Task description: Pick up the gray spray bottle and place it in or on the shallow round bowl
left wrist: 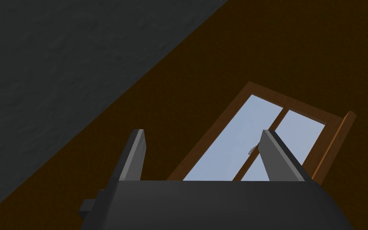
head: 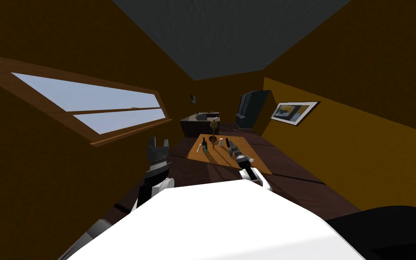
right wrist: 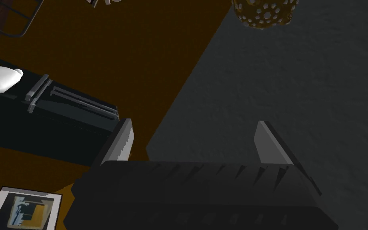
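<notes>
Tabletop (head: 236,158), orange-brown, is standing ahead of the chest in head view. Spray bottle (head: 221,142), small and pale grey, is standing upright on its far half, betw. a dark bottle (head: 204,145) and the right pincer (head: 228,143) (right wrist: 193,123). Item is too small to confirm nozzle detail.

Gold ornament (head: 213,127) on a stem is rising just beside the spray bottle, on the dark bottle's side. Dark round dish (head: 212,139) is sitting at its foot; cannot tell whether the stem is standing in it or behind it. Pale utensil (head: 198,147) is lying near the dark bottle, toward the tabletop edge.

Right arm is hanging extended over the tabletop, w/ the right pincer hovering just beside the spray bottle; contact cannot be judged. In right wrist view its blades are gaping wide, gripping nothing, and the perforated gold ornament (right wrist: 265,14) is showing beyond the fingertips.

Left arm is standing upright at the robot's left, well apart from the tabletop. Left pincer (head: 158,142) (left wrist: 203,133) is pointing upward, blades spread wide, carrying nothing.
</notes>
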